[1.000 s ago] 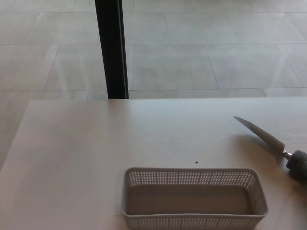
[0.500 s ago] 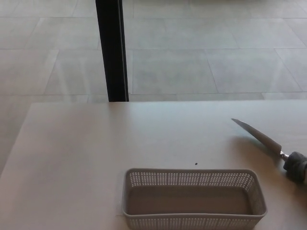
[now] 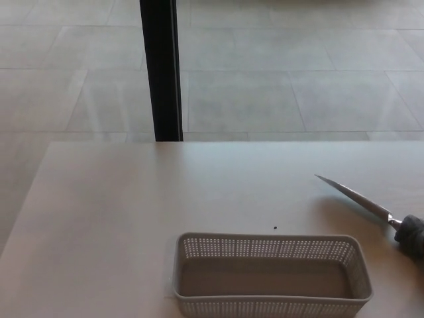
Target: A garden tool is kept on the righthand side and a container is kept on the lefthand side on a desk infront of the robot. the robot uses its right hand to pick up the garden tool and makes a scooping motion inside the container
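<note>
A grey perforated plastic basket (image 3: pixel 271 275), empty, stands on the desk at the bottom centre of the head view. To its right is the garden tool (image 3: pixel 371 207). It has a narrow, pointed metal blade aimed up and to the left, and a dark handle (image 3: pixel 412 235) that runs off the picture's right edge. A soft shadow on the desk lies under the blade. The blade tip is left of and beyond the basket's far right corner, apart from it. What holds the handle is outside the picture. Neither hand shows.
The pale desk (image 3: pixel 132 212) fills the lower half, with its far edge near mid-picture. A black vertical post (image 3: pixel 161 69) stands behind the desk on a tiled floor. A tiny dark speck (image 3: pixel 275 229) lies just beyond the basket.
The camera has shifted slightly, so post and basket sit further right. The tool's blade has moved left and down, toward the basket, and now looks flatter and thinner.
</note>
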